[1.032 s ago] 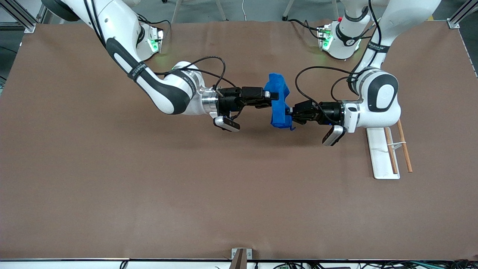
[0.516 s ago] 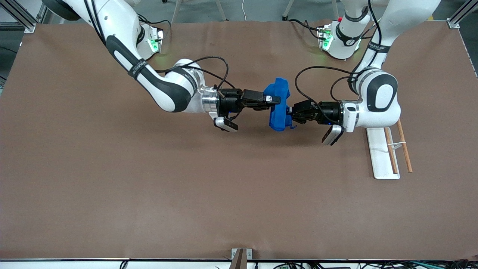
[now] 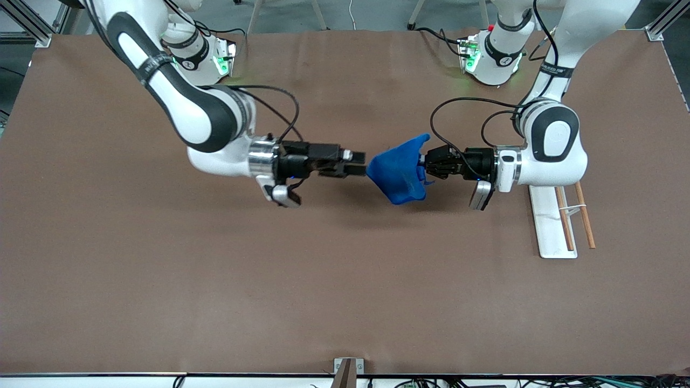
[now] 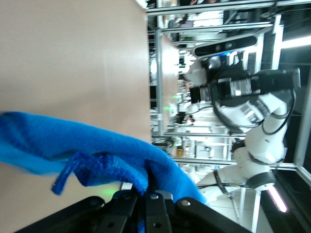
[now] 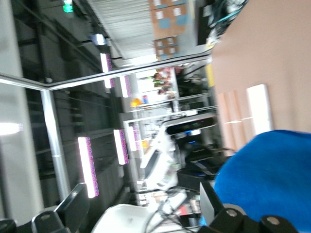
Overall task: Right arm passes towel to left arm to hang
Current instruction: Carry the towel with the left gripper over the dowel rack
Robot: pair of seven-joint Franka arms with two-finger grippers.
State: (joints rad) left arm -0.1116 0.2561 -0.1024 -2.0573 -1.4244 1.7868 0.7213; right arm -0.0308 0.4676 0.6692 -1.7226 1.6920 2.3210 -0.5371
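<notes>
From the front, the towel [image 3: 400, 171] hangs in the air over the middle of the tabletop [image 3: 215, 280], stretched between both arms so the hand-off can happen without a drop: the left pincer [image 3: 427, 164] is clenched on one edge, while the right pincer [image 3: 362, 163] touches the other, open and no longer gripping. The left wrist view shows the towel [image 4: 97, 155] bunched in its clenched fingers [image 4: 155, 213]. The right wrist view shows the towel [image 5: 267, 174] just ahead.
</notes>
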